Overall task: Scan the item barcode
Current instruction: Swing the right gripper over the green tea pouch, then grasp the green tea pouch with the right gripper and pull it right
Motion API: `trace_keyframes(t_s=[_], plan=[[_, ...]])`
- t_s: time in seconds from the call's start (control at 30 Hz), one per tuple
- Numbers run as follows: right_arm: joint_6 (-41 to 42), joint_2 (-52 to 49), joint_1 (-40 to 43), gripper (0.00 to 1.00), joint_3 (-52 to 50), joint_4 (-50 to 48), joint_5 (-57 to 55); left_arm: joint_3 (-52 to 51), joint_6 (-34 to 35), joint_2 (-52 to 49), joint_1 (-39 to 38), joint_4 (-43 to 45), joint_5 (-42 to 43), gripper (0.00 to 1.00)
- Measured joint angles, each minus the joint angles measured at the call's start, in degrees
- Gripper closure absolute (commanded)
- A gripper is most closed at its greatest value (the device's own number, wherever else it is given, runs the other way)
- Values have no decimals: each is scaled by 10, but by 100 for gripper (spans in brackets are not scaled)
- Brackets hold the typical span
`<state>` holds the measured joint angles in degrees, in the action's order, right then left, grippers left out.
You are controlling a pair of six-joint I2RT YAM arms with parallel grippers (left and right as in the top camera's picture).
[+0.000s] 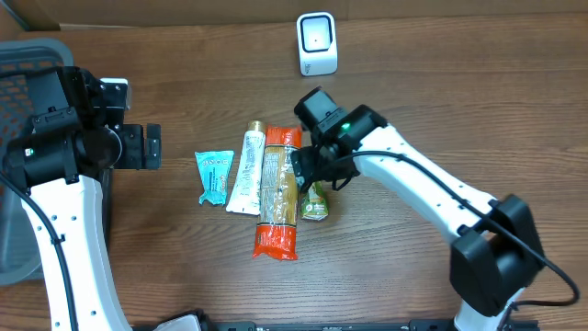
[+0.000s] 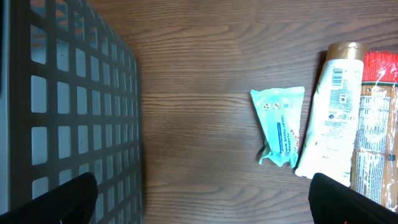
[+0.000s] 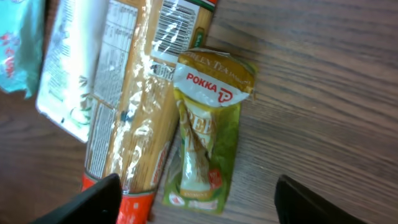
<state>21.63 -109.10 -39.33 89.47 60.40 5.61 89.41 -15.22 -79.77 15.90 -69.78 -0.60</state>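
My left arm point(image 1: 72, 248) and right arm point(image 1: 413, 188) are white shells with black joints. A black cable point(image 1: 549, 265) runs along the right one, with a green light point(image 1: 346, 127) at its wrist.

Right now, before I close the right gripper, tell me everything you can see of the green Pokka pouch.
The Pokka pouch is a small, crinkled, plastic-looking pack, yellow-green, with a white and red Pokka label at one end and a pale picture down its middle. It lies flat on the wooden table, rightmost in the row, its side against the spaghetti pack. The right gripper stands open above it, a finger on either side; contact cannot be told. No barcode shows on this face.
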Motion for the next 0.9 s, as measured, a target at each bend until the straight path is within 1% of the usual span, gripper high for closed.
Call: trace_keyframes(t_s=[0.1, 0.3, 0.4, 0.47, 0.6, 0.8, 0.83, 0.9], plan=[[9, -25, -11, 28, 0, 2, -9, 0, 0, 0, 0, 0, 0, 0], [27, -67, -16, 29, -5, 23, -36, 0, 0, 0, 0, 0, 0, 0], [30, -70, -12, 29, -7, 33, -48, 0, 0, 0, 0, 0, 0, 0], [31, -70, -7, 31, -7, 42, -47, 0, 0, 0, 0, 0, 0, 0], [7, -70, 25, 33, -7, 44, -21, 0, 0, 0, 0, 0, 0, 1], [-52, -70, 94, 41, -11, 26, 47, 0, 0, 0, 0, 0, 0, 0], [-61, -70, 107, 44, -15, 25, 59, 0, 0, 0, 0, 0, 0, 0], [-73, -70, 130, 44, -20, 26, 76, 0, 0, 0, 0, 0, 0, 0]])
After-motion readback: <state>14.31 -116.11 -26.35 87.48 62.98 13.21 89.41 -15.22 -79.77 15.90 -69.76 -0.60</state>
